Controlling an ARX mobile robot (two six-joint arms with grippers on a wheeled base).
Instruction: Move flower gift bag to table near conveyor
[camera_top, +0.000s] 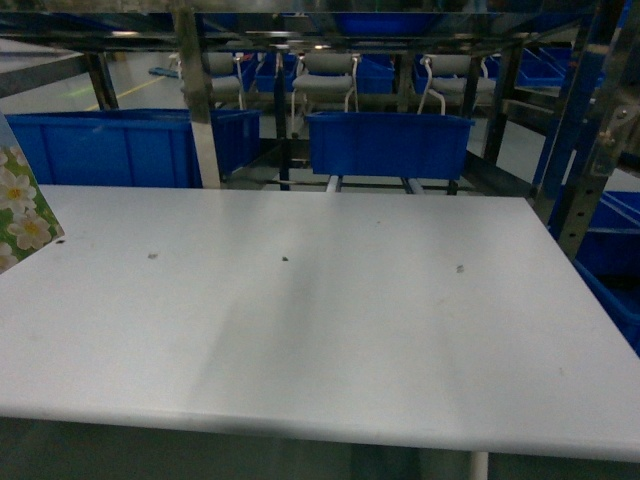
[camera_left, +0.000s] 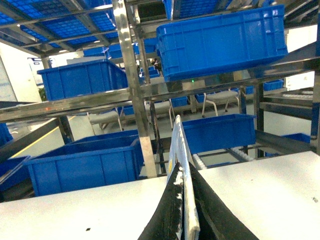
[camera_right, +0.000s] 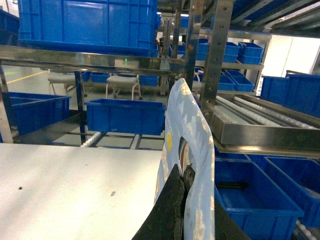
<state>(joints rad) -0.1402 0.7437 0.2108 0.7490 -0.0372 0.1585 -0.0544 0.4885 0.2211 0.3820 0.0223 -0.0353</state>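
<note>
The flower gift bag (camera_top: 20, 210) shows only as a corner with white blossoms on green, at the table's far left edge in the head view. Neither gripper appears in that view. Seen edge-on in the left wrist view, the bag's thin pale panel (camera_left: 179, 145) rises upright from my left gripper (camera_left: 184, 187), which is shut on it above the white table (camera_left: 75, 210). In the right wrist view my right gripper (camera_right: 184, 175) is shut on a glossy pale bag (camera_right: 192, 125) with a yellow spot and a handle cut-out, held at the table's right edge.
Behind the white table (camera_top: 320, 300) runs a roller conveyor (camera_top: 370, 183) carrying a blue bin (camera_top: 390, 143). More blue bins (camera_top: 110, 148) stand at the back left on steel racking (camera_top: 198, 100). Open blue bins (camera_right: 255, 195) sit low beside the table's right edge.
</note>
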